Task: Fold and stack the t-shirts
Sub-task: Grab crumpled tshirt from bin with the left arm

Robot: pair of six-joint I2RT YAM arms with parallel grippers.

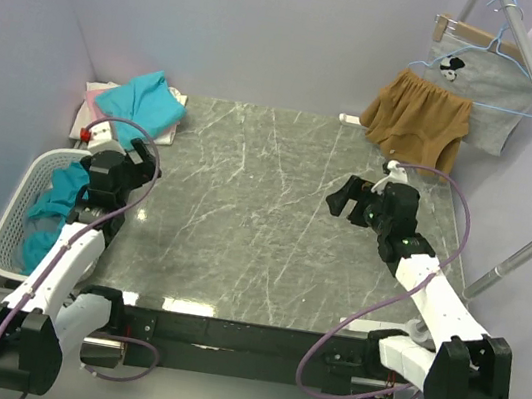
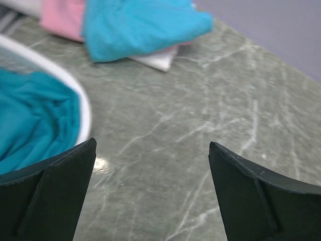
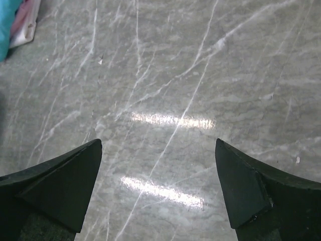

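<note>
On your grey marbled worktop (image 1: 264,214), a stack of t-shirts (image 1: 144,104), teal on top, lies at the far left corner; tan shorts (image 1: 415,120) possibly touch the far right corner.

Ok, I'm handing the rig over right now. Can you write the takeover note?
Left gripper: open, empty, over the table beside the basket.
Right gripper: open, empty, over bare table.
Done: a pile at the far-left corner, with a teal shirt on top of a pink one and a white one. The top one looks rumpled.
Left: teal shirts in the basket, to be folded and stacked.
</note>
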